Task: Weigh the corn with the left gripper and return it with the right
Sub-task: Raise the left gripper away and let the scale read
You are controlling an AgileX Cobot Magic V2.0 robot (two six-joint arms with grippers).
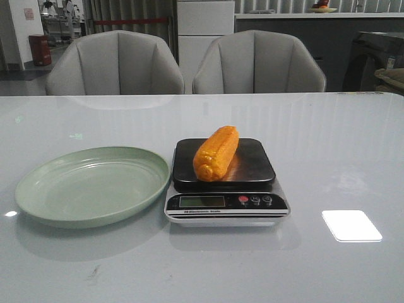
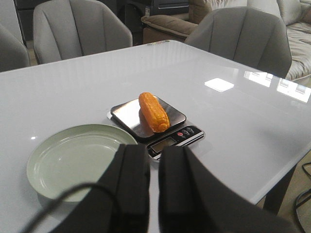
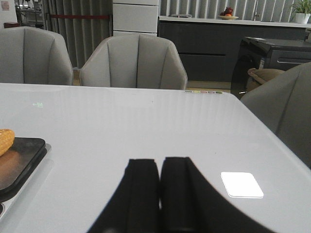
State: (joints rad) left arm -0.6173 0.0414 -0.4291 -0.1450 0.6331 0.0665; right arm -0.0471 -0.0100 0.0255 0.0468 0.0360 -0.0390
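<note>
Your corn [image 1: 216, 153] lying on the kitchen scale [image 1: 225, 182], green plate [image 1: 91, 185] just left, left gripper [image 2: 153, 160] and right gripper [image 3: 160, 167] both closed, empty.

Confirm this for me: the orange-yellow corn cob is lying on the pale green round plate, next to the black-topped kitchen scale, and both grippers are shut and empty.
One thing is wrong: the orange-yellow corn cob lies on the black-topped kitchen scale, not on the pale green round plate, which sits beside the scale. The front view shows this. The left gripper and right gripper are indeed shut and empty.
</note>
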